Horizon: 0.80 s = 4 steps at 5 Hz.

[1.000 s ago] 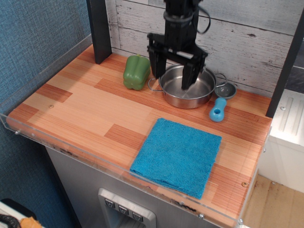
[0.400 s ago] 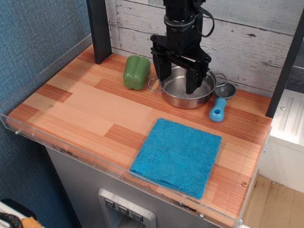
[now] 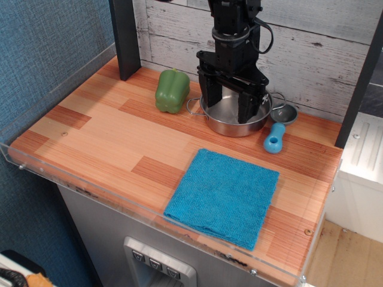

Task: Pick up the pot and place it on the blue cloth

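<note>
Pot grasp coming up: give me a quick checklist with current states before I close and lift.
1. Gripper open: ok, fingers spread above the pot.
2. Fingers straddling the pot's rim or wall: cannot tell, one view only.
3. Pot upright on the wooden table: ok.
4. Neighbours clear of the fingers: green pepper stands apart to the left, ok; blue-handled scoop sits very near the pot's right side, cannot tell whether they touch.
5. Blue cloth flat with nothing on it: ok.
6. Pot on the cloth: not ok, step not yet done.
</note>
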Available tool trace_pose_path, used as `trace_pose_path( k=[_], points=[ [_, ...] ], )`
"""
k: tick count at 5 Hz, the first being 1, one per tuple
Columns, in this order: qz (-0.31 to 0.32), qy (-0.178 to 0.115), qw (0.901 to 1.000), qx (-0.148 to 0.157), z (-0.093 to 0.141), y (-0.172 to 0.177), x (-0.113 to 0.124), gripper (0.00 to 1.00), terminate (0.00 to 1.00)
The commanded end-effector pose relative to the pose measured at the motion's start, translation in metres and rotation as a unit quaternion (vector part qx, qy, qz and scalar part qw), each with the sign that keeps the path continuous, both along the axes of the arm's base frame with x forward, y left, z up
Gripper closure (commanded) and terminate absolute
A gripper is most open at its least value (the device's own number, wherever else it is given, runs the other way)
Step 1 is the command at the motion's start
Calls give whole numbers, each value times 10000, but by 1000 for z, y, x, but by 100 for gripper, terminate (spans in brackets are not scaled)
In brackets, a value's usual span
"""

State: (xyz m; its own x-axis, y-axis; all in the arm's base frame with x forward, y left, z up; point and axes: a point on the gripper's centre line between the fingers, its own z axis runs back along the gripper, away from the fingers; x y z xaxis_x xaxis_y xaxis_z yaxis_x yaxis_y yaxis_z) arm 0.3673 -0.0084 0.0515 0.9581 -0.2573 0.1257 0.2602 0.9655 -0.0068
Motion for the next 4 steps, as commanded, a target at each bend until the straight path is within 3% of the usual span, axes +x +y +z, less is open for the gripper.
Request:
trace_pose_path(
  k=[1, 3, 4],
  points=[
    [-183, -112, 9998, 46, 1, -9, 13, 0, 0],
    [-245, 18, 9996, 140, -9, -13, 13, 0, 0],
    [-159, 35, 9997, 172, -12, -11, 12, 100, 0]
  ],
)
